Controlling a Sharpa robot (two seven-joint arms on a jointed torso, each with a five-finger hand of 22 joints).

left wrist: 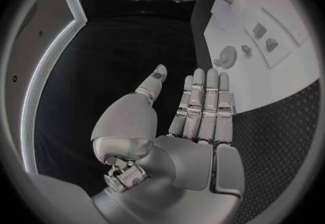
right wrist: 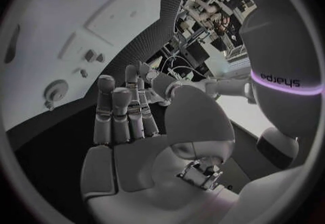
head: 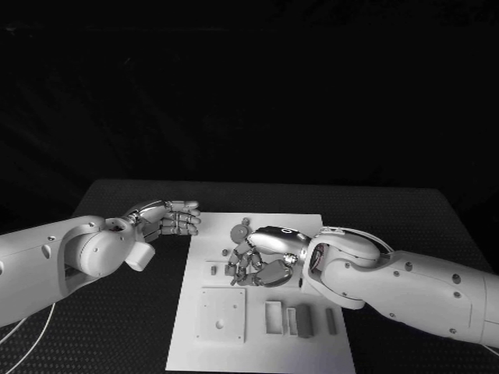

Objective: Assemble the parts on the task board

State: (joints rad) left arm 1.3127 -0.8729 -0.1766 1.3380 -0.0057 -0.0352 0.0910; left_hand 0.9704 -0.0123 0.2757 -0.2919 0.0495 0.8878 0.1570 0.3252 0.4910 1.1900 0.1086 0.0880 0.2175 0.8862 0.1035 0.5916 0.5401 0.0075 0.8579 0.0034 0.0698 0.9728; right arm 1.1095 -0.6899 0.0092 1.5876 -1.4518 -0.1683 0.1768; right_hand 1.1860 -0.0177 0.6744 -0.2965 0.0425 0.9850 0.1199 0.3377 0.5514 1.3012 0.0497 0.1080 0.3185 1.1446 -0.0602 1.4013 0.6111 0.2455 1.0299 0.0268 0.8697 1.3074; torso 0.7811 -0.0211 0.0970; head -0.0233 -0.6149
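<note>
Overhead, right hand [head: 263, 261] above task board [head: 261, 343], grey parts [head: 298, 319]

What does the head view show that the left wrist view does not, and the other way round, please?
Head view: the near end of the white task board, where a flat rectangular plate with holes lies beside two open white trays and two grey bars.
Left wrist view: the palm side of the silver left hand, its fingers straight and holding nothing.
Both: the silver right hand over the board's middle, and the round disc-shaped part near its far edge.
</note>
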